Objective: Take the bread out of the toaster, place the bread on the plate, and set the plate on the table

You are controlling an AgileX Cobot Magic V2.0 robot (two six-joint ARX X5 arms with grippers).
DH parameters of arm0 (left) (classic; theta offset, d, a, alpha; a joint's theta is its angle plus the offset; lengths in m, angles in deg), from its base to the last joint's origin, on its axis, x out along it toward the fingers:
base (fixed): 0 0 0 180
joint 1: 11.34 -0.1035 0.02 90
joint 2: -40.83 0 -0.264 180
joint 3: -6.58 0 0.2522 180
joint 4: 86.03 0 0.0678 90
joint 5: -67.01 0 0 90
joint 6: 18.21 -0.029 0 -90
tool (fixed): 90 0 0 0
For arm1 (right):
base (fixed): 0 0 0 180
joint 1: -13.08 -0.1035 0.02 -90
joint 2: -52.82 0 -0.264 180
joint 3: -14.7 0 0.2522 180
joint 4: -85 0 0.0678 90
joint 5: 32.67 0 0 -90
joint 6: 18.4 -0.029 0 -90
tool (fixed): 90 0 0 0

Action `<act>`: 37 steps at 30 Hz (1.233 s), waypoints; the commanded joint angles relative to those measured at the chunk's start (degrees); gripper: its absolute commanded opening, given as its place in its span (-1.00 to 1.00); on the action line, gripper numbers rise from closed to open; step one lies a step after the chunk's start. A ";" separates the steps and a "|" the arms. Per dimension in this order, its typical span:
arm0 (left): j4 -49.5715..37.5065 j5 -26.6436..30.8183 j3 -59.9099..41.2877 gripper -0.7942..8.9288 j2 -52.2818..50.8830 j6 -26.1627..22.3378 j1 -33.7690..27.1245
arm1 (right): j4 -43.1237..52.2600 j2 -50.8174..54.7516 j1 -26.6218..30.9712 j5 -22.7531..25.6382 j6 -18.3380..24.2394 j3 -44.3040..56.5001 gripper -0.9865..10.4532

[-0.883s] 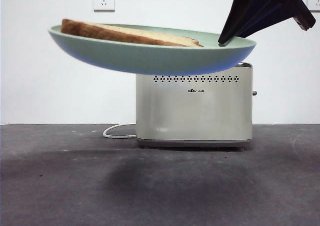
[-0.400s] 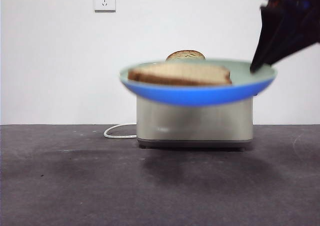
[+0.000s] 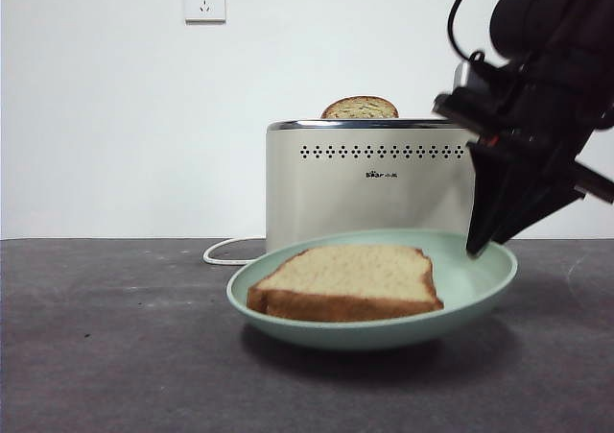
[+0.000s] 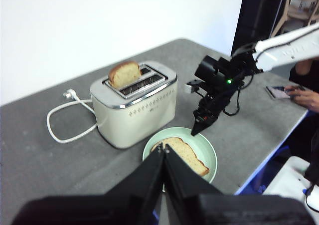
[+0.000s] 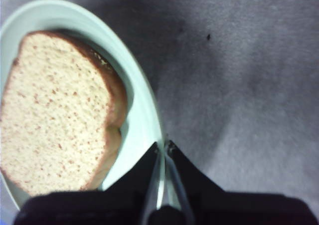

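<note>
The pale green plate (image 3: 480,279) lies low over the table (image 3: 115,356) in front of the cream toaster (image 3: 369,193), its right rim slightly raised. I cannot tell whether it rests fully on the table. The bread (image 3: 341,281) lies flat on it. My right gripper (image 3: 477,251) is shut on the plate's right rim; the right wrist view shows the right gripper (image 5: 162,150) pinching the plate (image 5: 142,120) beside the bread (image 5: 55,110). My left gripper (image 4: 163,152) is shut and empty, high above the plate (image 4: 204,147), looking down on the toaster (image 4: 134,105).
A second slice (image 3: 360,108) stands in the toaster's slot. The white cord (image 3: 225,252) loops on the table left of the toaster. A wall socket (image 3: 204,1) is on the back wall. A person's hand (image 4: 304,93) rests at the table's right edge.
The right gripper has carried the plate with the bread down from above the toaster's top to table level in front of the toaster, and the second slice now shows.
</note>
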 commanded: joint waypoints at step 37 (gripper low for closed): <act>3.30 -0.50 -0.26 -0.85 0.11 -0.44 0.09 | -22.97 50.42 -9.73 -3.26 2.69 -0.07 -0.56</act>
